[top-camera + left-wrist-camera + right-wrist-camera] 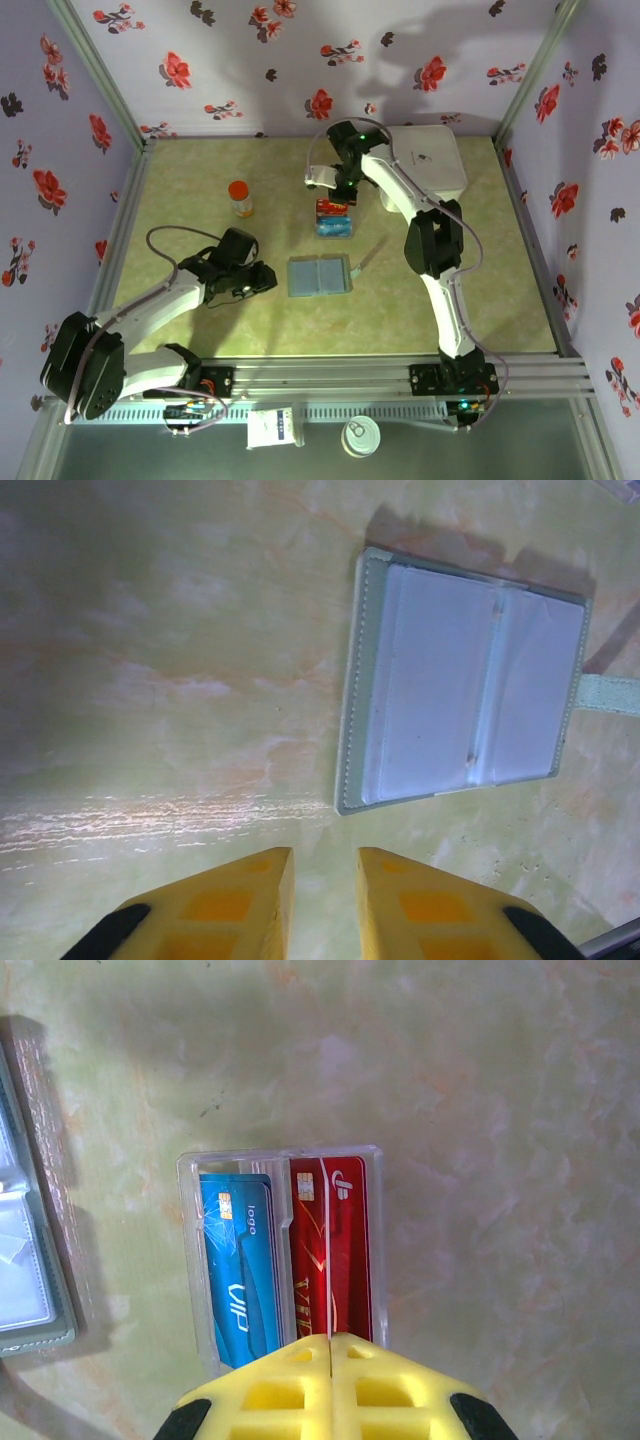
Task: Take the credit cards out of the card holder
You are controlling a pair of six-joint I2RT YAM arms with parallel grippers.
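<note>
We log the card holder (pixel 320 276) open on the desk (pixel 190 180); left end effector (pixel 325 858) narrowly parted, empty. Right end effector (pixel 330 1340) closed above credit cards (pixel 240 1270) in clear tray (pixel 280 1154).

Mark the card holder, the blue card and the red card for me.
card holder (pixel 440 690): left wrist view, left clear pocket.
blue card (pixel 238 1270): right wrist view, middle of face.
red card (pixel 348 1245): right wrist view, below its logo.

The card holder (pixel 320 276), a slate-blue bifold, lies opened flat with its clear inner pockets facing up, well to the near left of the white box (pixel 430 160), while the credit cards (pixel 250 1270), blue beside red, lie face up between holder and box.
</note>
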